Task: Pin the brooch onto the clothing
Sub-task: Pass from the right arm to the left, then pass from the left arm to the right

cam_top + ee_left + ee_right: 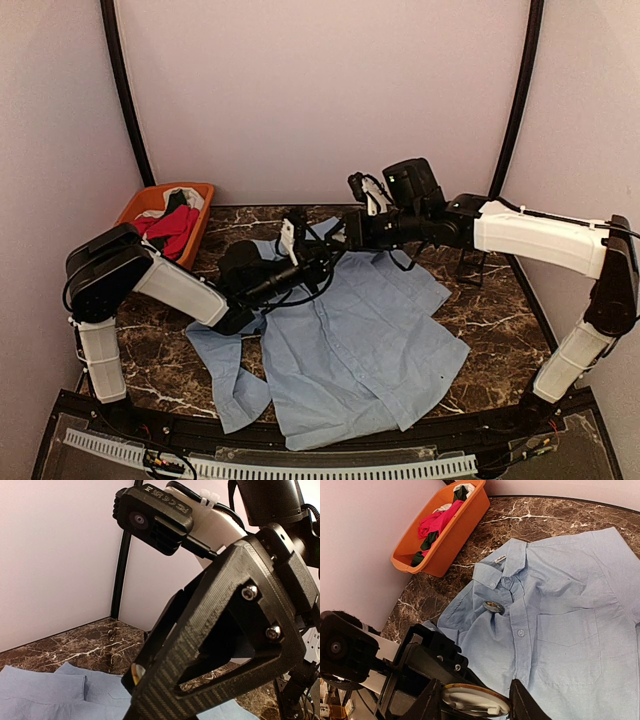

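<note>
Between the jaws of the right gripper (477,696), pinched: a round white gold-rimmed brooch (475,702). Just beside them, the left gripper (318,258), jaw state indiscernible. Beyond the jaws, the light blue button-up shirt (560,630), with a small round metallic piece (493,606) under its collar; pinning appears not yet done. Farthest, left of the jaws, an orange plastic basket (462,532) holds red, black and white garments (437,522).

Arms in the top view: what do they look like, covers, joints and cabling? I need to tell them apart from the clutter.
They match. The left arm and right arm have smooth white link covers between bulky black joints, with loose black cables looping near the wrists. The right hand has black, ribbed printed fingers. A wrist camera is a small black box with printed markings, zip-tied to a white bracket.
</note>
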Robot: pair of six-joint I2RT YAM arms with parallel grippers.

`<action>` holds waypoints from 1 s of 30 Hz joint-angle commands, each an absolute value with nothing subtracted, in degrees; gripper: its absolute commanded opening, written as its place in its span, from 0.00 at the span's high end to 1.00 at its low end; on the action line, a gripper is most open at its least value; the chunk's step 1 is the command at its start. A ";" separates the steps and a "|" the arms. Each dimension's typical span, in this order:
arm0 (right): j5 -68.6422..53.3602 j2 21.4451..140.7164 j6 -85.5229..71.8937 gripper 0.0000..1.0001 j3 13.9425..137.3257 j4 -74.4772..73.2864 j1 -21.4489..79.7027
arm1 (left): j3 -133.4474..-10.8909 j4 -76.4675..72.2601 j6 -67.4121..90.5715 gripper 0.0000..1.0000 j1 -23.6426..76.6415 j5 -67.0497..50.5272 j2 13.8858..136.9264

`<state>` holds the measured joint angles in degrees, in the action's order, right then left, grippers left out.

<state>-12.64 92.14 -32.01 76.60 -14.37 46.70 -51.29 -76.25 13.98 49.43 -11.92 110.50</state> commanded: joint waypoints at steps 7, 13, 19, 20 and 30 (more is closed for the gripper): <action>-13.75 90.22 -31.65 0.57 75.61 -13.36 47.37 | -51.55 -93.08 14.15 0.99 49.70 -11.05 108.81; -13.80 89.68 -31.18 0.55 75.76 -13.43 47.35 | -51.04 -93.08 14.41 0.99 49.65 -10.60 108.59; -14.36 87.25 -28.07 0.41 77.01 -15.10 47.12 | -49.88 -93.09 15.92 0.99 49.65 -11.28 107.23; -14.86 86.78 -26.89 0.40 77.44 -15.63 46.97 | -49.38 -93.08 16.81 0.99 49.65 -11.44 106.66; -26.94 83.11 -2.78 0.39 79.14 -24.91 43.43 | -46.96 -76.50 29.64 0.99 49.72 -24.82 97.54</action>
